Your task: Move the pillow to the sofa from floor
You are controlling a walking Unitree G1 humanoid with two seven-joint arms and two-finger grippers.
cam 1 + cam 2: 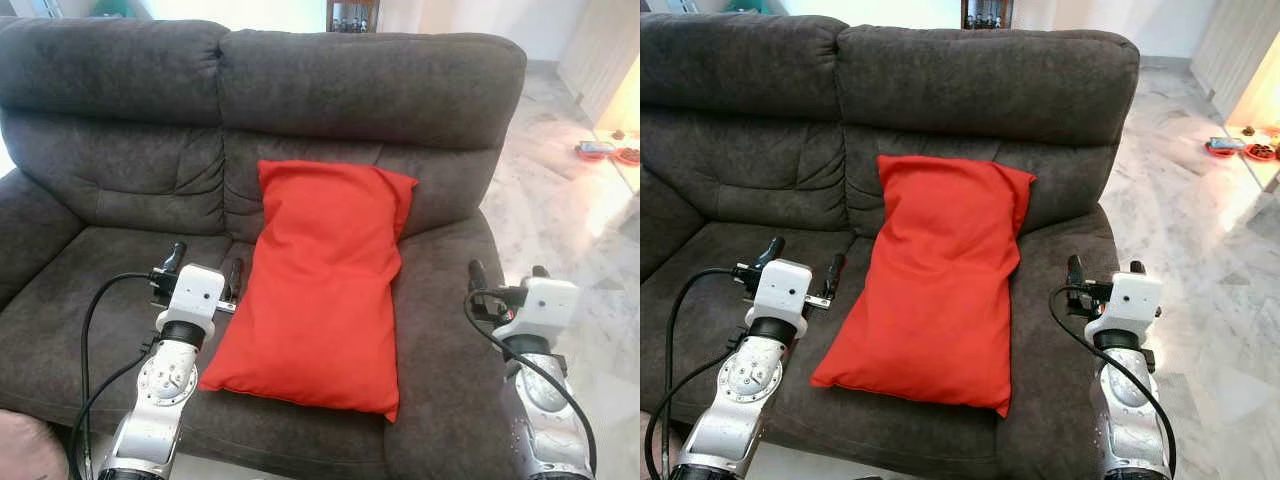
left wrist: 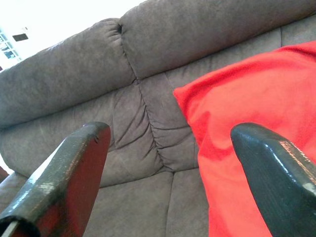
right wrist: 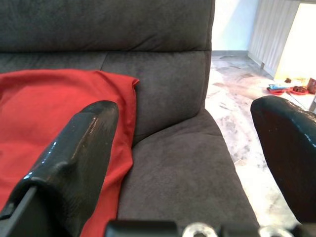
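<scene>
- The sofa (image 1: 120, 150) is cut off at the left edge and along its front edge, and the arms are cropped at the bottom of both eye views.
- Small red items (image 1: 603, 151) on the marble floor (image 1: 560, 210) beyond the sofa's right end are too small to be identified; possibly dishes.
- The left gripper (image 1: 204, 268) is held over the seat cushion, just beside the pillow's left edge; its fingers (image 2: 69, 173) are spread wide apart and nothing is held between them.
- The right gripper (image 1: 508, 272) is held above the right edge of the sofa's seat, apart from the pillow; its fingers (image 3: 74, 163) are likewise spread wide, with nothing gripped.
- The red pillow (image 1: 320, 290) is laid on the sofa's right seat cushion, its upper end leaned against the backrest and its lower corners reaching near the seat's front edge.
- No contact between either gripper and the pillow is seen.
</scene>
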